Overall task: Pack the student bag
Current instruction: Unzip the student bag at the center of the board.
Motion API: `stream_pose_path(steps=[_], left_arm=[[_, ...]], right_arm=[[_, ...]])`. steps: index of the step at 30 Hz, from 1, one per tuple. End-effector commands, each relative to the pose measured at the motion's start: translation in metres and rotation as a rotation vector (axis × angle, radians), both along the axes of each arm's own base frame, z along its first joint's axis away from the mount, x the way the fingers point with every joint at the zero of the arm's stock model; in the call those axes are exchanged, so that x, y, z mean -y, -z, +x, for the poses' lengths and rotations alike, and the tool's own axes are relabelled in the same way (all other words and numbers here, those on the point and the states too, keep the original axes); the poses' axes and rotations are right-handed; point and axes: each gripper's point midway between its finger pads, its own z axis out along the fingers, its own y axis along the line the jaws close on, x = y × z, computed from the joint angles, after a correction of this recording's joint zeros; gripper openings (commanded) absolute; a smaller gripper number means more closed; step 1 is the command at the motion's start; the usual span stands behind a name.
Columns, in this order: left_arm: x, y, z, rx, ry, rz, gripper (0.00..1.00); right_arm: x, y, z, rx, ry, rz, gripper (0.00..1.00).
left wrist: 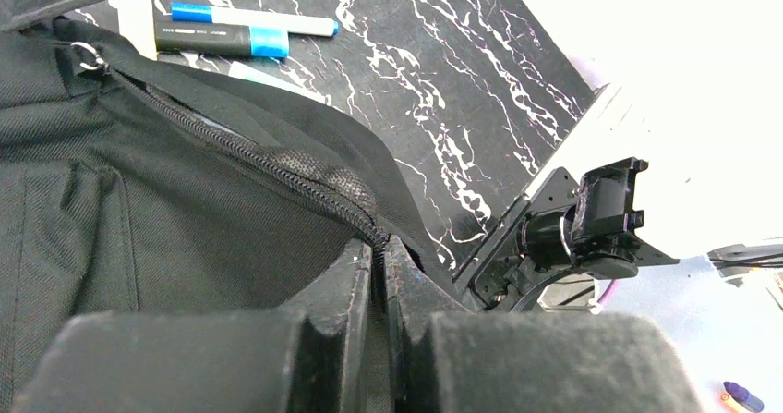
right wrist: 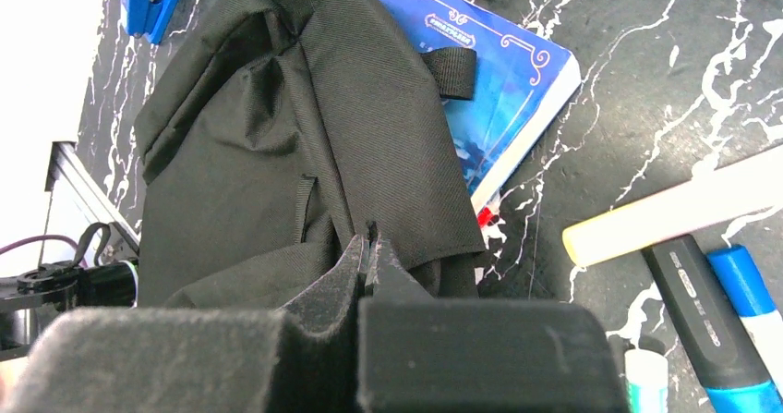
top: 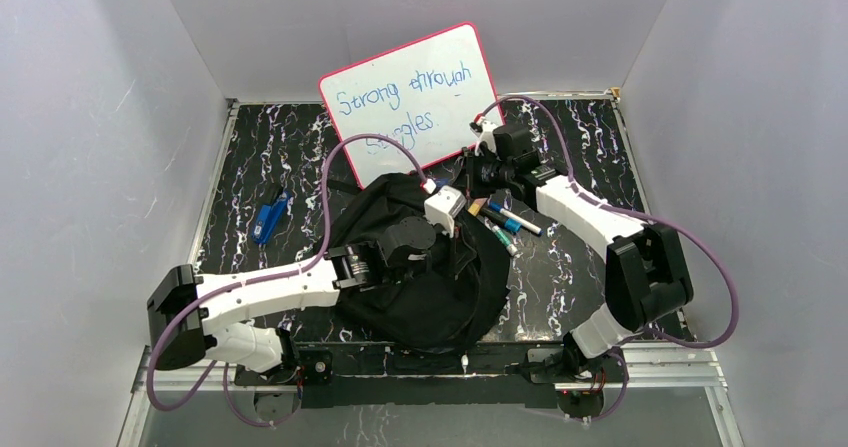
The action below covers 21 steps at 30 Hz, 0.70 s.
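The black student bag (top: 420,277) lies crumpled in the middle of the table. My left gripper (left wrist: 380,251) is shut on its zipper edge (left wrist: 277,159). My right gripper (right wrist: 369,239) is shut on a fold of the bag's fabric (right wrist: 277,136) at the bag's far right side. A blue book (right wrist: 503,85) lies partly under the bag. Several markers (top: 505,219) lie on the table right of the bag; a black and blue one (left wrist: 217,39) and a white and blue one (left wrist: 258,18) show in the left wrist view, more markers (right wrist: 702,311) in the right wrist view.
A whiteboard (top: 415,92) with blue writing leans on the back wall. A blue object (top: 268,217) lies on the table at the left. A pale yellow marker (right wrist: 674,212) lies near the book. White walls enclose the marbled black table (top: 570,267).
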Motion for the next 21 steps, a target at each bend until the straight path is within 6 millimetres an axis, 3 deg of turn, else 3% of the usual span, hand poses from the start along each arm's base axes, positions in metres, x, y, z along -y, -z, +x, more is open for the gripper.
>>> stream_pose_path(steps=[1, 10, 17, 21], left_arm=[[0.029, -0.063, -0.022, 0.039, 0.14, -0.149, 0.0], [0.042, -0.08, -0.026, 0.052, 0.188, -0.176, 0.0], [0.038, -0.085, -0.028, 0.058, 0.189, -0.187, 0.0], [0.027, -0.082, -0.022, 0.063, 0.135, -0.166, 0.0]], right_arm=[[-0.013, -0.036, 0.042, 0.191, 0.007, 0.05, 0.0], [-0.02, -0.029, 0.061, 0.208, -0.014, 0.025, 0.0], [-0.032, -0.024, 0.073, 0.199, -0.044, 0.034, 0.0], [-0.036, -0.032, 0.074, 0.216, -0.062, 0.048, 0.0]])
